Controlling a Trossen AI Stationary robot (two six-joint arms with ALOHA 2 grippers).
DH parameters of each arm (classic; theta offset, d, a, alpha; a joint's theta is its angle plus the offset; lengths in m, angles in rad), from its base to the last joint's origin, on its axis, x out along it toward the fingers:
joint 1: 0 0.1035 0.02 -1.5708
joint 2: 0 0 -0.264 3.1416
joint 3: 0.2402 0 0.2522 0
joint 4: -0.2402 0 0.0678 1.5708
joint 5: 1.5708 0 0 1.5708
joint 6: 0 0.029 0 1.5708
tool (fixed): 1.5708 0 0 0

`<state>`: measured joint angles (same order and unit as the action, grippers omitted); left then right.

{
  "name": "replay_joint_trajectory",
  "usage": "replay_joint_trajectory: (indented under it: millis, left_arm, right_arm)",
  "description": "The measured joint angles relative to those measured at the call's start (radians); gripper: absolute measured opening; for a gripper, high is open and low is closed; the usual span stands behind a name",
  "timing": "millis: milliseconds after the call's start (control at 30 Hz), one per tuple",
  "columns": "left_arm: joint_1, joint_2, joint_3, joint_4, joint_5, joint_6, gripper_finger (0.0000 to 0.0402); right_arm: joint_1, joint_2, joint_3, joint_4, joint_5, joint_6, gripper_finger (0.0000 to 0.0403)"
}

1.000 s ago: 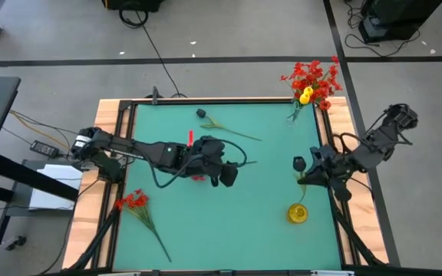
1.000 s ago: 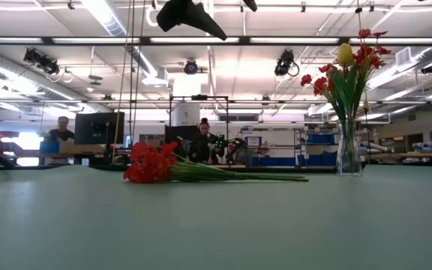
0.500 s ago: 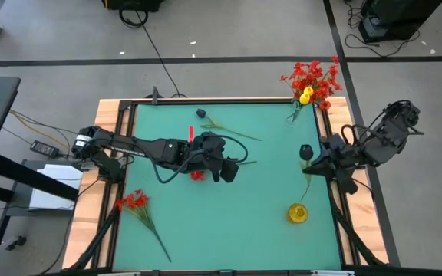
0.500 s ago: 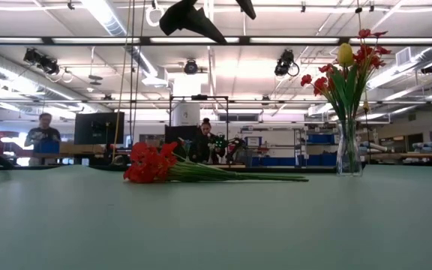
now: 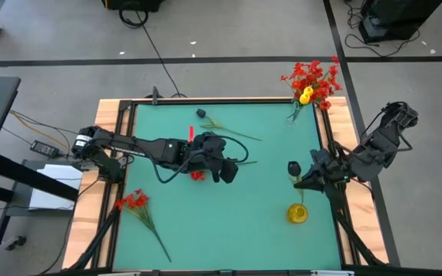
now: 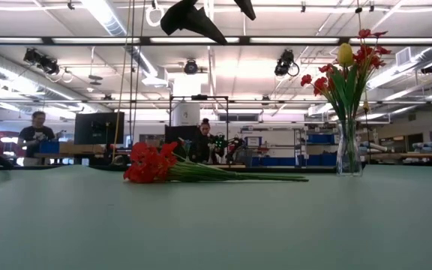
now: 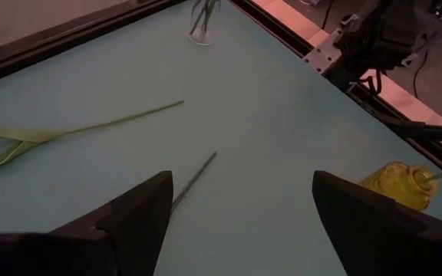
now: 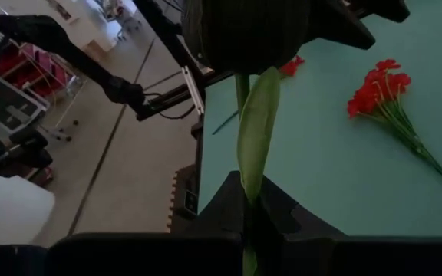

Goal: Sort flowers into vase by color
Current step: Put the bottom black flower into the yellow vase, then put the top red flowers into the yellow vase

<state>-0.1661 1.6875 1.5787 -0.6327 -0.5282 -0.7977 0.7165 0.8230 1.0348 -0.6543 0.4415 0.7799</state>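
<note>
Moved: right tool (image 5: 304,178) shifted its dark-headed flower (image 5: 293,167) slightly above the worktop (image 5: 229,222).
Grip: clamped on stem.
Left tool (image 5: 222,173): spread, over red bloom (image 5: 197,175).
Risk: thin stem may slip.
</note>
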Motion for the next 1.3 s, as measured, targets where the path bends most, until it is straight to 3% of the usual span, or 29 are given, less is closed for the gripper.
replay_joint_trajectory:
  millis: [300,500,833,967,1133,1300]
  left_arm:
    - [0.002,0.000,0.000,-0.005,0.001,0.054,0.0318]
    - [0.002,0.000,0.000,-0.043,0.002,0.053,0.0318]
    - [0.002,-0.023,0.000,-0.058,0.081,0.053,0.0318]
    - [0.002,-0.067,0.000,-0.110,0.080,0.053,0.0318]
    - [0.002,-0.141,0.000,-0.182,0.080,0.053,0.0318]
    - [-0.001,-0.207,0.000,-0.213,0.080,0.053,0.0318]
  right_arm:
    - [0.029,0.027,0.000,-0.040,0.053,0.028,0.0013]
    - [0.043,0.093,0.000,-0.090,0.007,0.091,0.0022]
    - [0.042,0.154,0.000,-0.246,-0.107,0.294,0.0168]
    - [0.041,0.139,0.000,-0.284,-0.199,0.384,0.0211]
    - [0.042,0.089,0.000,-0.275,-0.312,0.496,0.0227]
    - [0.039,0.028,0.000,-0.236,-0.260,0.545,0.0218]
